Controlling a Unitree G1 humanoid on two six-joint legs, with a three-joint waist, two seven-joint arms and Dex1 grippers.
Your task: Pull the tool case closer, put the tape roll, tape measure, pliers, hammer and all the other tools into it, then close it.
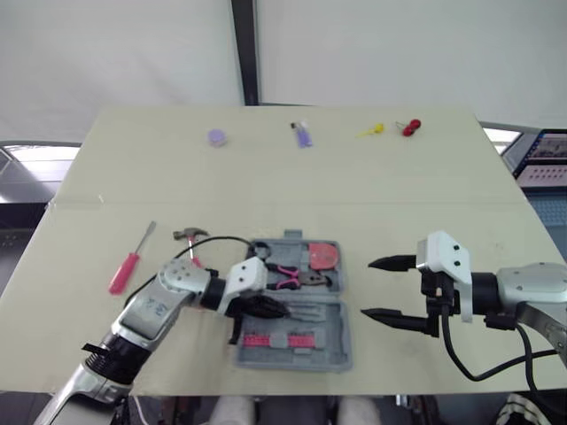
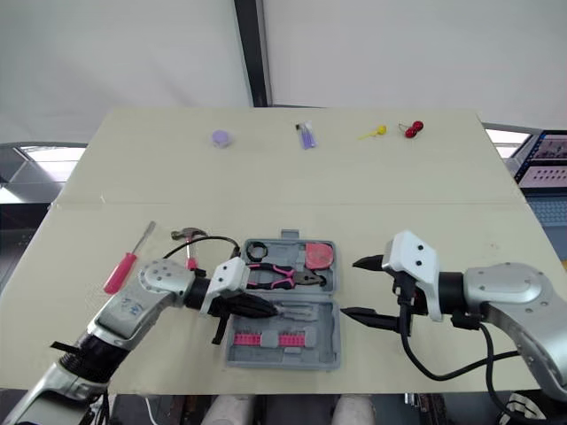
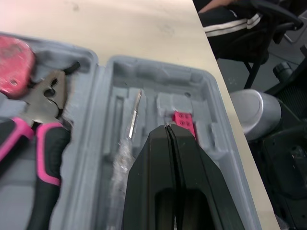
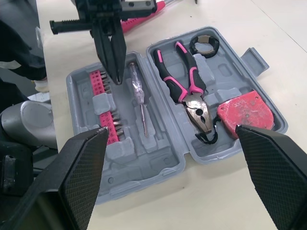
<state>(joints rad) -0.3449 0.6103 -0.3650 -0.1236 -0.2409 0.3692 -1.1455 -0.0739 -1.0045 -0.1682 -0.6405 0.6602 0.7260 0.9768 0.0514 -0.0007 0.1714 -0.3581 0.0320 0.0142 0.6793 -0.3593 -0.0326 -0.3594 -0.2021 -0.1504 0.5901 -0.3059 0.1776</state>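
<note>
The grey tool case [image 1: 342,342] lies open near the table's front edge. Its far half holds a black tape roll [image 4: 204,44], pink-handled pliers [image 4: 184,79] and a red tape measure [image 4: 243,111]. The near half holds a clear-handled screwdriver [image 4: 139,91] and a pink bit strip [image 4: 106,103]. My left gripper [image 1: 279,310] hangs shut and empty just above the near half, beside the clear screwdriver. My right gripper [image 1: 370,288] stands open just right of the case, holding nothing. A small hammer [image 1: 190,239] and a red screwdriver [image 1: 128,262] lie on the table left of the case.
Along the table's far edge lie a purple round piece [image 1: 217,136], a small purple item [image 1: 302,134], a yellow item [image 1: 372,131] and a red item [image 1: 410,127]. A wide bare stretch of table [image 1: 292,190] separates them from the case.
</note>
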